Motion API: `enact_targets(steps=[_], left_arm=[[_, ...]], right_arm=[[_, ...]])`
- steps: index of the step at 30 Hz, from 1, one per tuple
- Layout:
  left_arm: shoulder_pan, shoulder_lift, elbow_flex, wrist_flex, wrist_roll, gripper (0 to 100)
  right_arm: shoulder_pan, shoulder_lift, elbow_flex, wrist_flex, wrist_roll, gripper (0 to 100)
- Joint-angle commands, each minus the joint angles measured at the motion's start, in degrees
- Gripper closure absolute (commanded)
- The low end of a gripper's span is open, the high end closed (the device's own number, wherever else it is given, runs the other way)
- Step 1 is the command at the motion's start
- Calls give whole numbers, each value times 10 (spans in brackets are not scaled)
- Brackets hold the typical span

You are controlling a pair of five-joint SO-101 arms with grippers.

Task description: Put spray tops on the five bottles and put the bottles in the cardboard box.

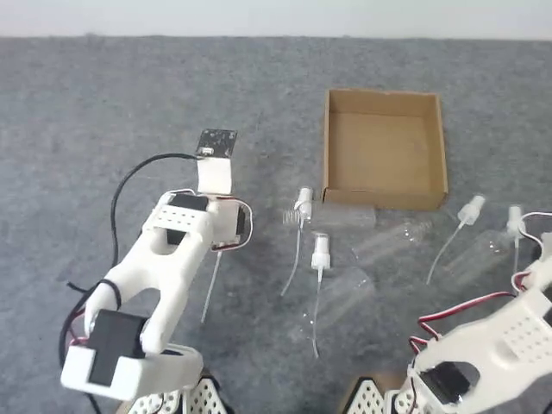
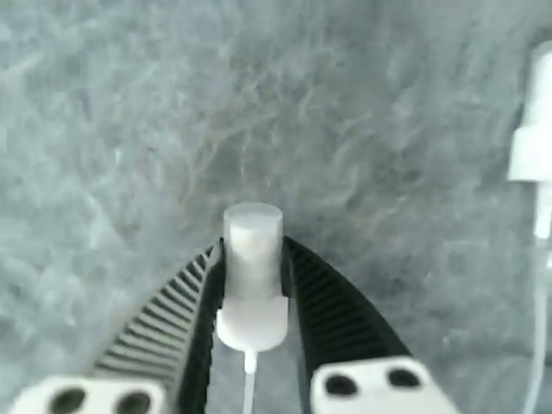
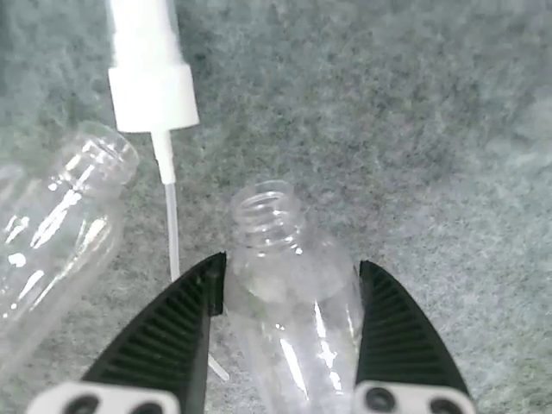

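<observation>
— Where's the spray top right now?

— In my left gripper (image 2: 252,250). The spray top (image 2: 253,289) is clamped by its white collar between the two jaws, cap end pointing away from the wrist. Its thin tube (image 1: 210,291) shows in the high view, slanting out from under the left arm (image 1: 164,267) against the grey surface (image 1: 86,129). I can't tell whether the tube's tip touches the surface.

— And your other arm?

— My right gripper (image 3: 291,263) is part open around a clear bottle (image 3: 289,302), not holding it, with a jaw on each side just below the shoulder. The bottle's threaded neck is open and points away from the wrist. Just beside it lies a second bottle (image 3: 60,216), also uncapped. A loose spray top (image 3: 151,86) lies near both necks, and its tube runs down between the two bottles.

— What about the box?

— The cardboard box (image 1: 384,200) sits open-topped toward the far side of the surface, well apart from my left arm. A bottle on its side (image 1: 349,216) lies just in front of the box's near wall. Another spray top (image 1: 304,203) lies at that bottle's end, its tube trailing toward me.
</observation>
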Motion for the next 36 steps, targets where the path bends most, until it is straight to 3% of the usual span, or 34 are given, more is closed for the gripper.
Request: enact_targets(steps=[1,27,36], left_arm=[[12,-40,-3,-4,7,987],[11,-40,0,-2,5,987],[11,-39,1,0,3,987]], right_arm=[[-6,-10,-21,26,13,858],[-5,-10,-21,54,13,860],[31,-15,-25,51,17,860]])
